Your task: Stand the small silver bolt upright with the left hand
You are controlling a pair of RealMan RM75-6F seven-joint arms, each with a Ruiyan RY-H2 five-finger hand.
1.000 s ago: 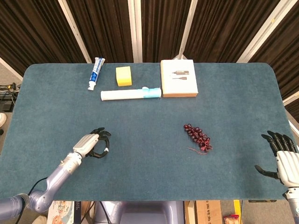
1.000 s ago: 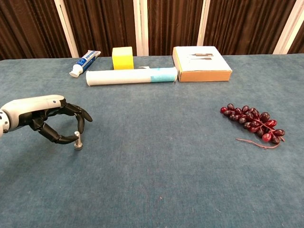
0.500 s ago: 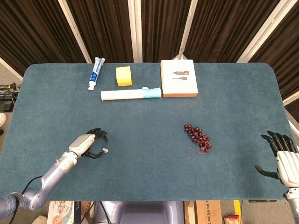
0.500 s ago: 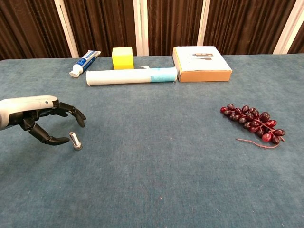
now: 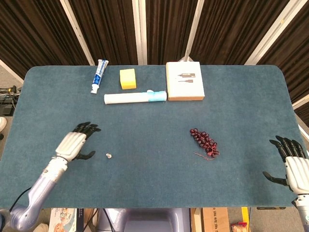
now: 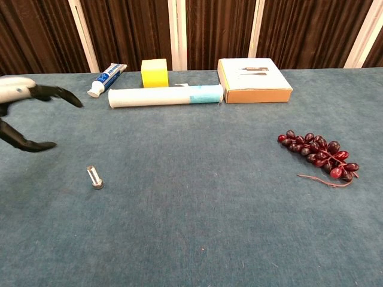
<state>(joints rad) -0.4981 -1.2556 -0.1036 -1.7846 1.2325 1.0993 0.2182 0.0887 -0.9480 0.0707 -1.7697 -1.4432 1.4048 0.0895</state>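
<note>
Blue table (image 5: 154,188), dark curtains behind | bolt (image 6: 94,177) stands on its head, leaning slightly, near your left hand (image 5: 72,145) but apart | your left fingers spread, holding nothing | your right hand (image 5: 292,164) spread, empty, at the table's edge

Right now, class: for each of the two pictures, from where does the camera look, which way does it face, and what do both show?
Head view: high, looking down on the whole table; shows left hand and right hand.
Chest view: low at the near edge, looking across toward the curtains; shows only the left hand.
Shared: bolt, grapes, box.
</note>
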